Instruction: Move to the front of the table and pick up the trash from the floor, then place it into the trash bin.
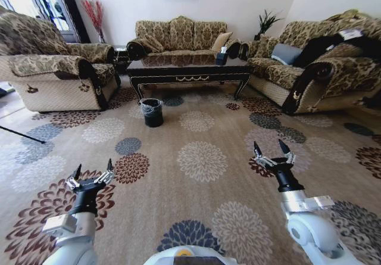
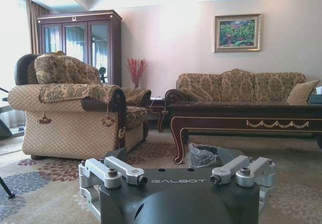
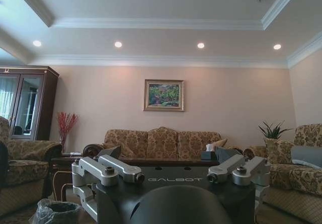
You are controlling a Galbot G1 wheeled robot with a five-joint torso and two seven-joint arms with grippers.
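One trash bin stands on the floor just before the table, near its left end. Two grippers hover well short of it – left gripper and right gripper, both spread, holding nothing

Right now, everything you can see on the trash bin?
The trash bin is a small round black bucket lined with a crinkly clear plastic bag whose edge folds over the rim. It stands upright on the carpet, just in front of the table near its left front leg, apart from it. Its contents cannot be made out. Both grippers are far short of it; nothing touches it but the floor.
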